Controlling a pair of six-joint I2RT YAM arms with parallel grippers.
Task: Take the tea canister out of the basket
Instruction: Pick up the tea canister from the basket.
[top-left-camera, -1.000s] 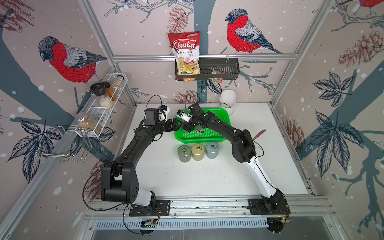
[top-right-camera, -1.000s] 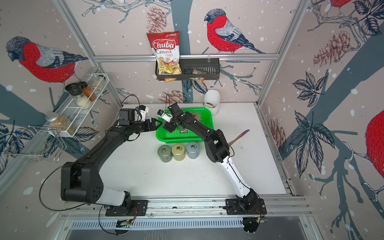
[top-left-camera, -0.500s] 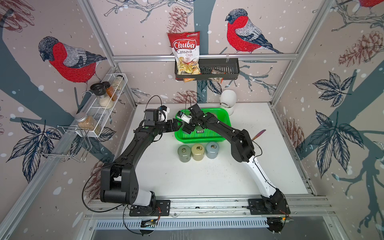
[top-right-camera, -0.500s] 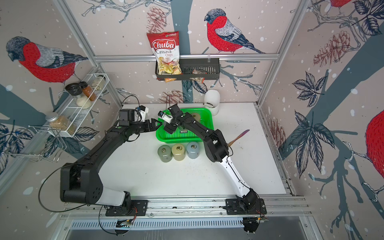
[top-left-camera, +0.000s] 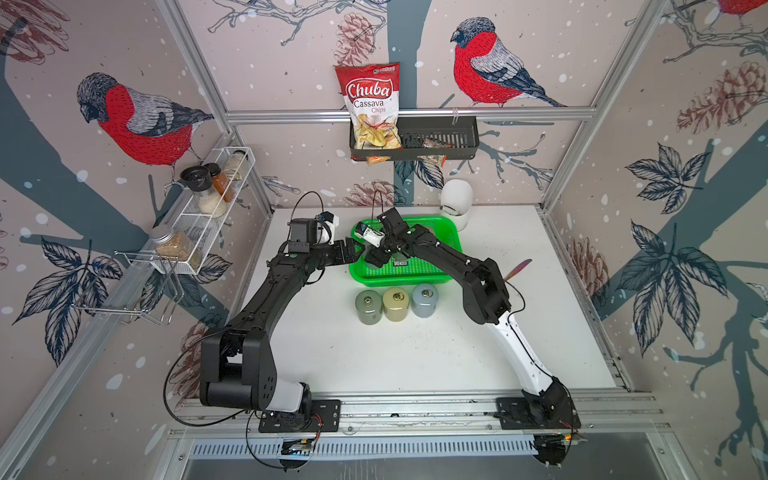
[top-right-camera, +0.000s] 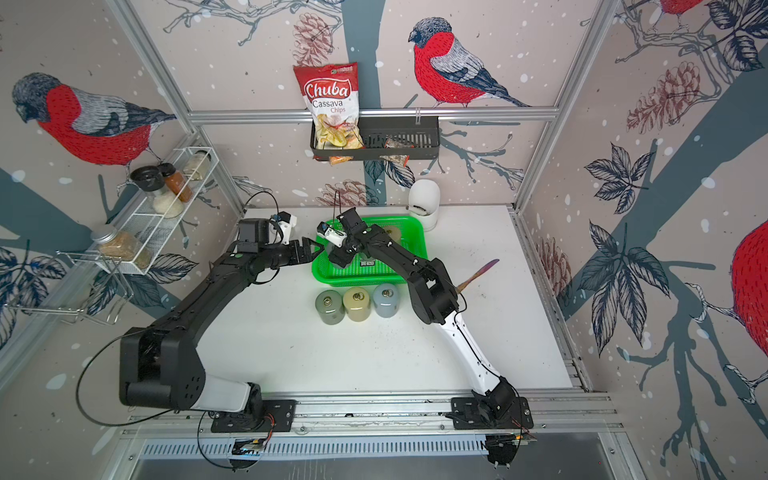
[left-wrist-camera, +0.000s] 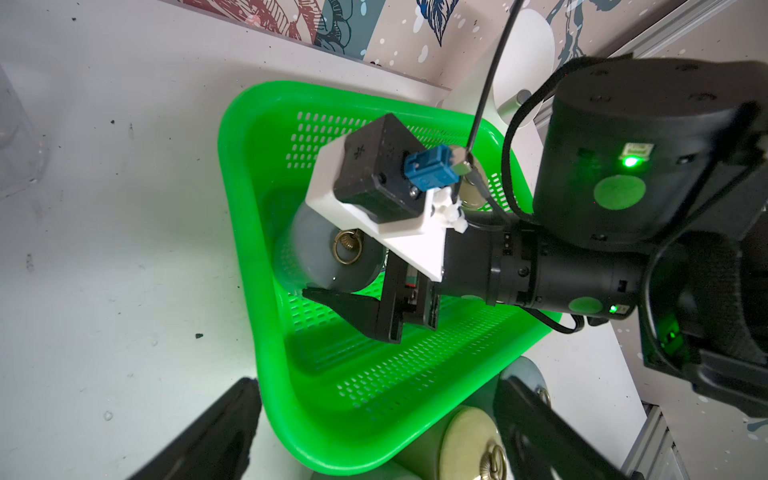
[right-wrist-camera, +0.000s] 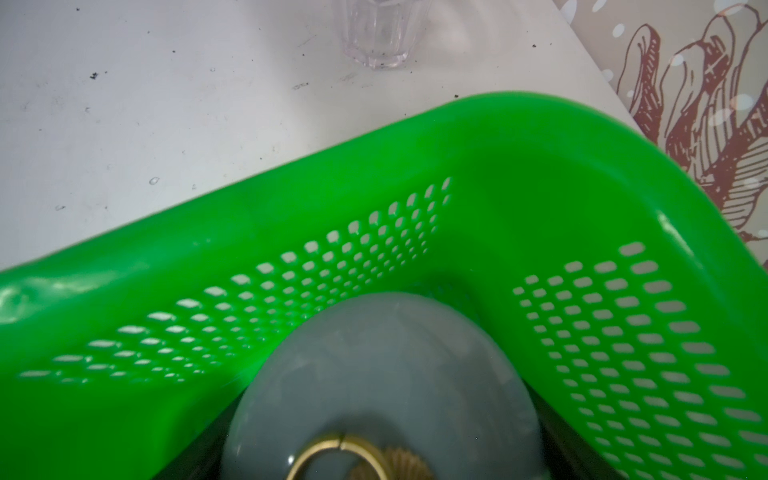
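Right hand (left-wrist-camera: 336, 266) has closed onto the grey tea canister (right-wrist-camera: 386, 365), still inside the basket (left-wrist-camera: 249, 174); lift-out remains; left hand (left-wrist-camera: 378, 432) open.

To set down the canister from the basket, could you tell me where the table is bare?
Bare table: in front of the three canisters; also right of the basket. Crowded: between basket and canisters, and beside the left fingers.

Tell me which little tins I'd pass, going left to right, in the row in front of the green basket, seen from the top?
In a top view, before the basket: olive-green canister → cream canister → blue-grey canister.
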